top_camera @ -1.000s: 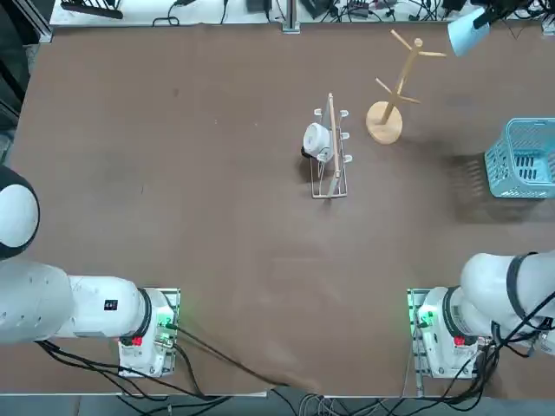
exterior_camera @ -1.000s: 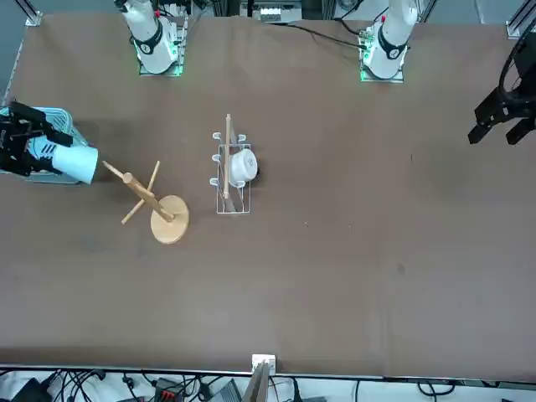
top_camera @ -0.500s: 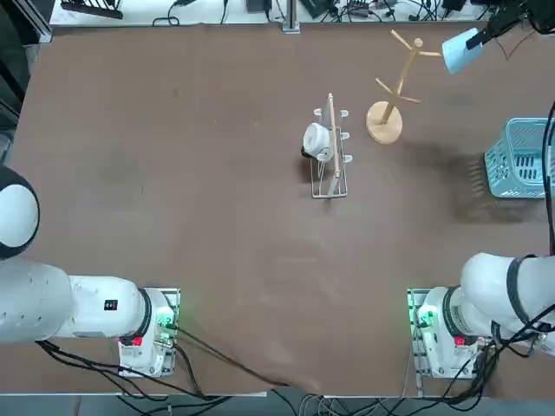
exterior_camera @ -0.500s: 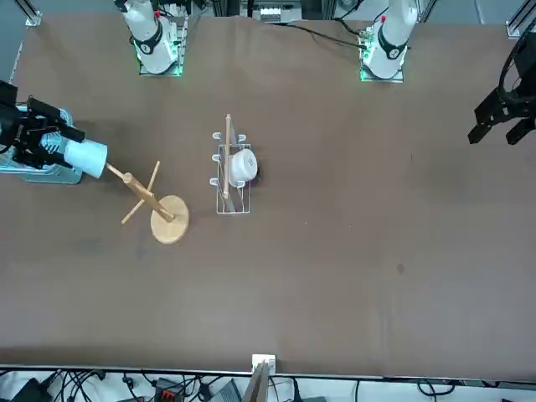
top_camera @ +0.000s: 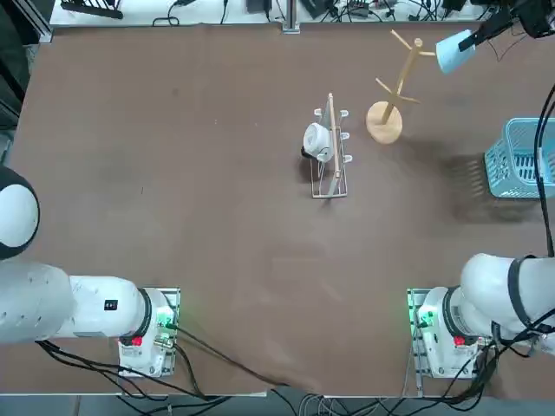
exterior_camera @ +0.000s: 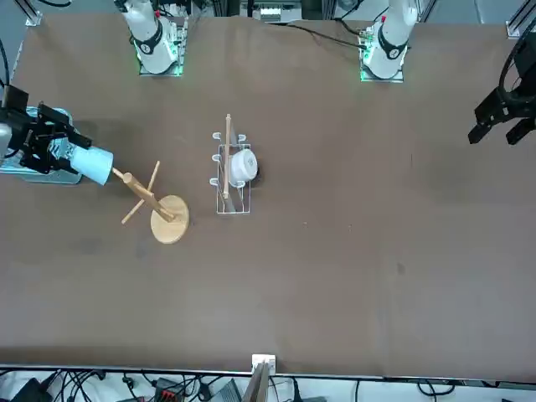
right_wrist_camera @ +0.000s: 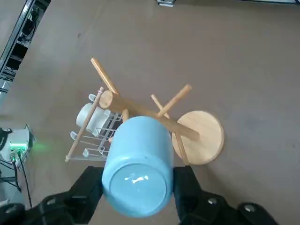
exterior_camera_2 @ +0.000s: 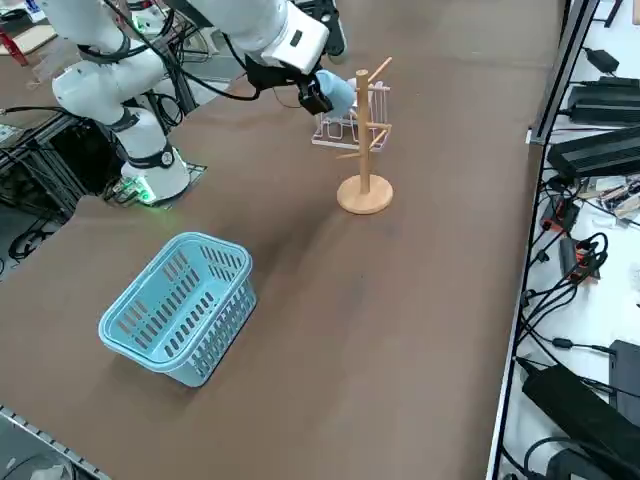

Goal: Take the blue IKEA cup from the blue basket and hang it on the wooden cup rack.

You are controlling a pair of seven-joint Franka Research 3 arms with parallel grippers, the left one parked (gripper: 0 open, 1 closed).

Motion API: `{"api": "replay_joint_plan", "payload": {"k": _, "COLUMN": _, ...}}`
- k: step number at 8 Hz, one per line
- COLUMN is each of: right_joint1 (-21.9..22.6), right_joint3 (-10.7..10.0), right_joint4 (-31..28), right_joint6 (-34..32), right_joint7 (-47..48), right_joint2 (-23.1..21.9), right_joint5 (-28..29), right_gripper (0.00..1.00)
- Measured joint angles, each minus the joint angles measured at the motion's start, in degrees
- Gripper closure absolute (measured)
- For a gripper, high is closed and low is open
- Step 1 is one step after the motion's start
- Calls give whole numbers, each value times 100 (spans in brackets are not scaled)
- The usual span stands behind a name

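My right gripper point(right_wrist_camera: 138, 190) is shut on the blue IKEA cup point(right_wrist_camera: 138, 166), one finger on each side, and holds it in the air lying sideways. The cup's bottom faces the wrist camera. The cup point(top_camera: 453, 54) hangs just beside the top pegs of the wooden cup rack point(top_camera: 384, 121), on the basket's side; whether they touch I cannot tell. From the front, the gripper point(exterior_camera: 69, 152) and cup point(exterior_camera: 94, 165) sit at the tip of an upper peg of the rack point(exterior_camera: 169, 219). The blue basket point(exterior_camera_2: 180, 305) stands on the table with nothing in it.
A flat wire rack point(top_camera: 329, 152) with a wooden bar holds a white cup point(top_camera: 315, 140) just left of the wooden rack. The basket point(top_camera: 525, 160) is at the table's right edge. Cables and power strips point(exterior_camera_2: 590, 150) lie beyond the far table edge.
The right gripper has carried the cup away from the basket side toward the rack, and the cup now hangs right beside the top pegs.
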Motion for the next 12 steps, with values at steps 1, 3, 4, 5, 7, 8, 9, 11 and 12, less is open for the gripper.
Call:
{"api": "replay_joint_plan", "payload": {"k": 1, "right_joint1": 90, "right_joint3": 4, "right_joint4": -2, "right_joint6": 103, "right_joint7": 5, "right_joint2": 12, "right_joint5": 32, "right_gripper": 16}}
{"api": "replay_joint_plan", "payload": {"k": 3, "right_joint1": 181, "right_joint3": 12, "right_joint4": -6, "right_joint6": 182, "right_joint7": 6, "right_joint2": 57, "right_joint5": 154, "right_gripper": 16}}
{"api": "replay_joint_plan", "payload": {"k": 4, "right_joint1": 221, "right_joint3": 13, "right_joint4": -6, "right_joint6": 240, "right_joint7": 6, "right_joint2": 79, "right_joint5": 175, "right_gripper": 16}}
{"api": "replay_joint_plan", "payload": {"k": 5, "right_joint1": 269, "right_joint3": 15, "right_joint4": -6, "right_joint6": 284, "right_joint7": 6, "right_joint2": 109, "right_joint5": 183, "right_gripper": 16}}
{"api": "replay_joint_plan", "payload": {"k": 7, "right_joint1": 312, "right_joint3": 15, "right_joint4": -6, "right_joint6": 348, "right_joint7": 6, "right_joint2": 142, "right_joint5": 185, "right_gripper": 15}}
{"api": "replay_joint_plan", "payload": {"k": 8, "right_joint1": 312, "right_joint3": 14, "right_joint4": -5, "right_joint6": 367, "right_joint7": 6, "right_joint2": 143, "right_joint5": 187, "right_gripper": 1}}
{"api": "replay_joint_plan", "payload": {"k": 9, "right_joint1": 312, "right_joint3": 14, "right_joint4": 13, "right_joint6": 395, "right_joint7": 8, "right_joint2": 142, "right_joint5": 189, "right_gripper": 0}}
{"api": "replay_joint_plan", "payload": {"k": 11, "right_joint1": 312, "right_joint3": 11, "right_joint4": 208, "right_joint6": 413, "right_joint7": 273, "right_joint2": 113, "right_joint5": 114, "right_gripper": 0}}
{"api": "replay_joint_plan", "payload": {"k": 12, "right_joint1": 313, "right_joint3": 13, "right_joint4": 378, "right_joint6": 401, "right_joint7": 546, "right_joint2": 93, "right_joint5": -95, "right_gripper": 0}}
